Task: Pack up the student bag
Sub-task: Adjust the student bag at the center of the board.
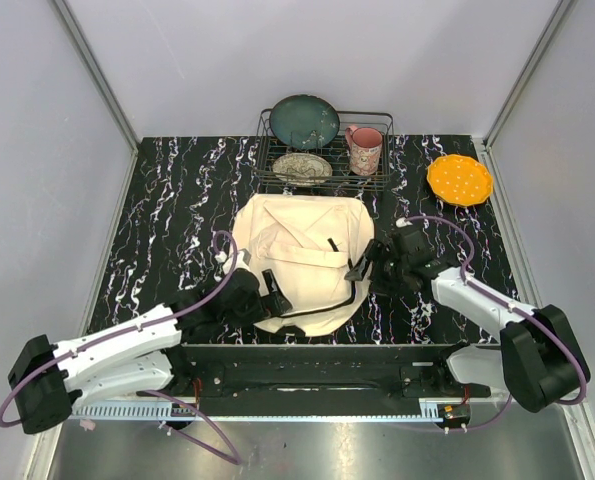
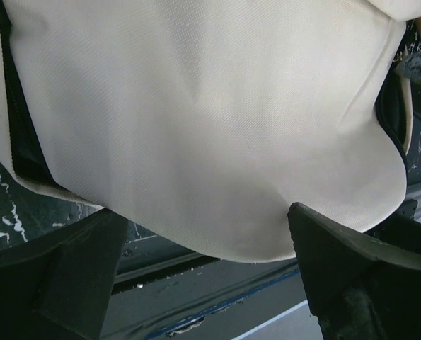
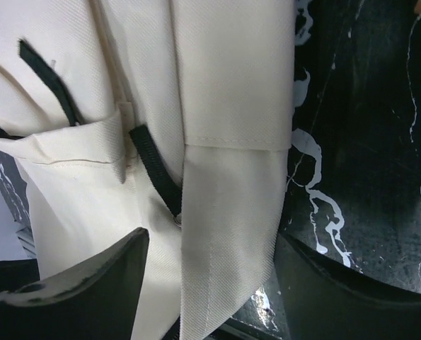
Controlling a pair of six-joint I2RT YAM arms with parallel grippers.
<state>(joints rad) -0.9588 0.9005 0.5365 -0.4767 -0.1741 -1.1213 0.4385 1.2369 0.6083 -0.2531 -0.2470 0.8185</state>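
Note:
The student bag, a big cream canvas backpack with black trim, lies flat in the middle of the black marbled table. My left gripper is at its near left corner. In the left wrist view that gripper is open wide, and the bag's rounded cream edge hangs just above the gap without being pinched. My right gripper is at the bag's right side. In the right wrist view it is open, with a cream strap lying between the fingers and a black webbing loop beside it.
A wire dish rack at the back holds a dark teal plate, a patterned plate and a pink mug. An orange dotted plate lies at the back right. The arms' black mounting rail runs along the near edge.

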